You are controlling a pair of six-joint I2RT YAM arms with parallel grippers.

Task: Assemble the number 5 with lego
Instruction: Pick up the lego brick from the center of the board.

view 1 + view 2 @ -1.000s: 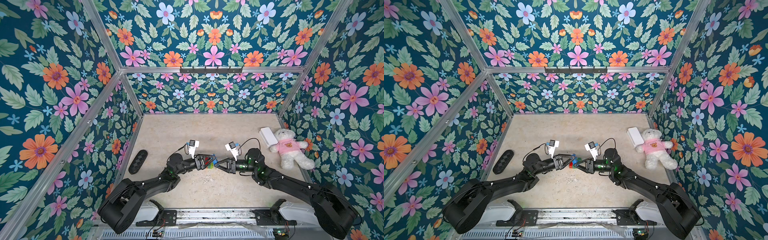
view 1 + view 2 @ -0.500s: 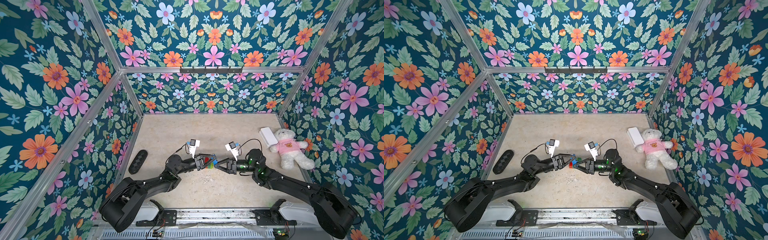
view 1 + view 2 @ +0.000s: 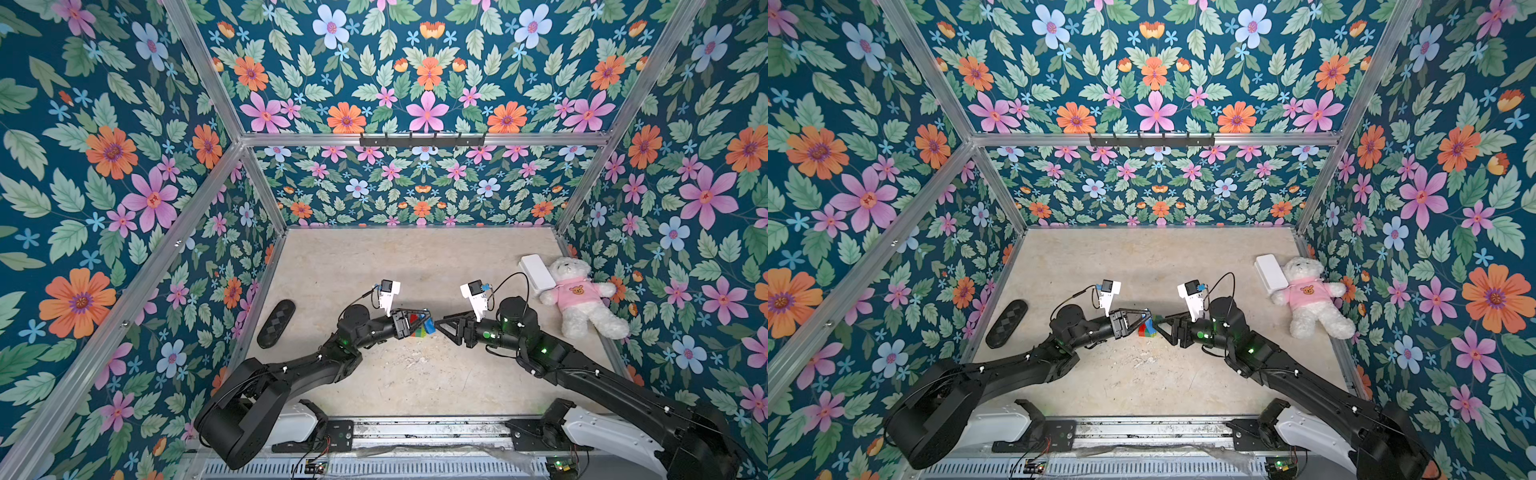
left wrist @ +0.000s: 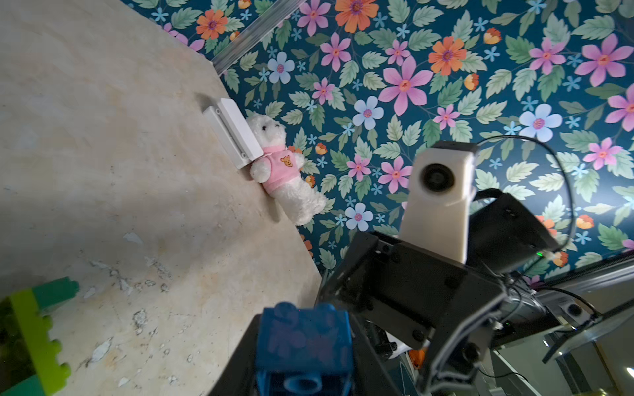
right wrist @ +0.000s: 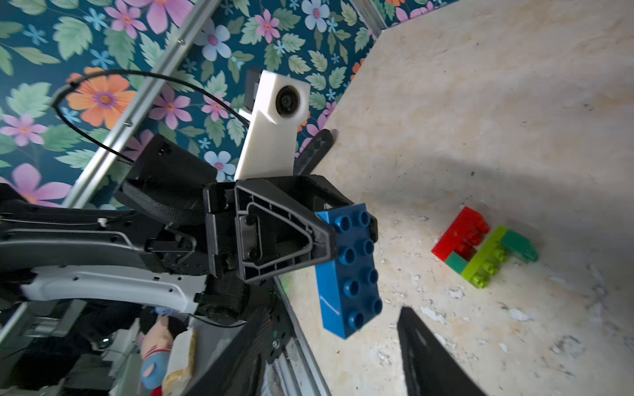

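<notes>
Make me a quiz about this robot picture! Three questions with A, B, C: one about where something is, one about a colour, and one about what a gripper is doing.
1. Where does the teddy lie?
A. between the two grippers
B. by the wall on the robot's right, next to the white box
C. in the middle, at the far wall

2. What colour is the brick in the left gripper?
A. red
B. lime
C. blue

3. How is the right gripper?
A. shut on the teddy
B. open, holding nothing
C. shut on the white box

Answers:
1 B: both top views show the teddy at that wall with the box by its head.
2 C: the right wrist view shows the jaws clamped on a blue brick.
3 B: its fingers stand apart with nothing between them.
</notes>
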